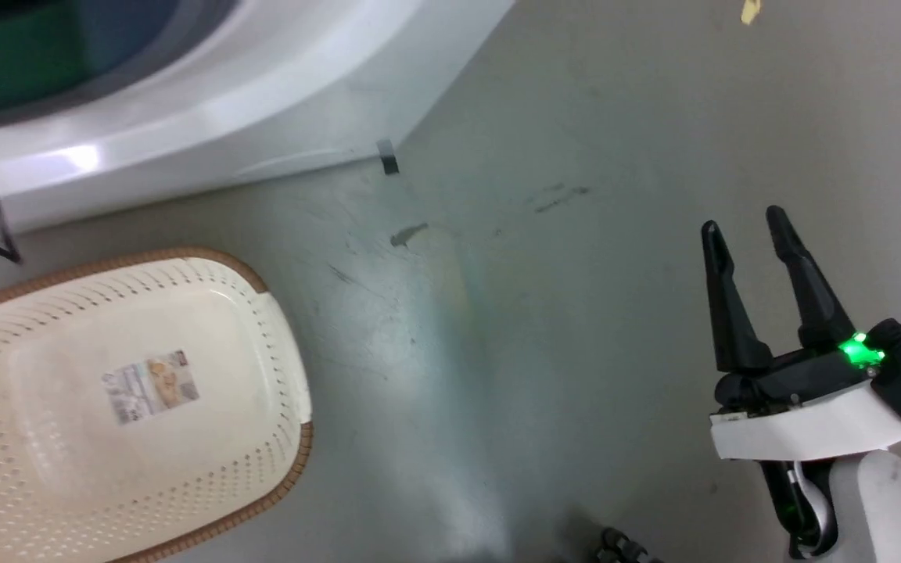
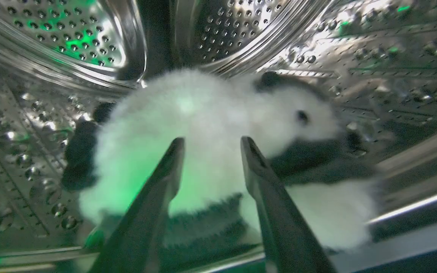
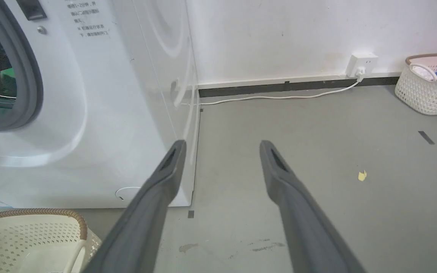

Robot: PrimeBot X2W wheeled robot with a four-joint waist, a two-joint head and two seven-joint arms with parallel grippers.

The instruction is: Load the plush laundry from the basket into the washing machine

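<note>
The panda soft toy (image 2: 211, 125) lies inside the steel drum (image 2: 70, 41) of the washing machine (image 1: 208, 117), seen in the left wrist view. My left gripper (image 2: 212, 144) is open just in front of the toy, its fingers apart with nothing gripped between them. The cream basket (image 1: 208, 313) stands on the floor before the washer with nothing in it but the paper label (image 1: 152, 385) on its floor; its rim (image 3: 32, 214) also shows in the right wrist view. My right gripper (image 1: 748, 227) hangs open over bare floor at the right, holding nothing.
A white cable (image 3: 279, 96) runs along the wall to a socket (image 3: 362, 62). A second basket (image 3: 429, 85) with coloured clothes stands at the far right. A yellow scrap (image 3: 362, 175) and a tape mark (image 3: 426, 137) lie on the grey floor.
</note>
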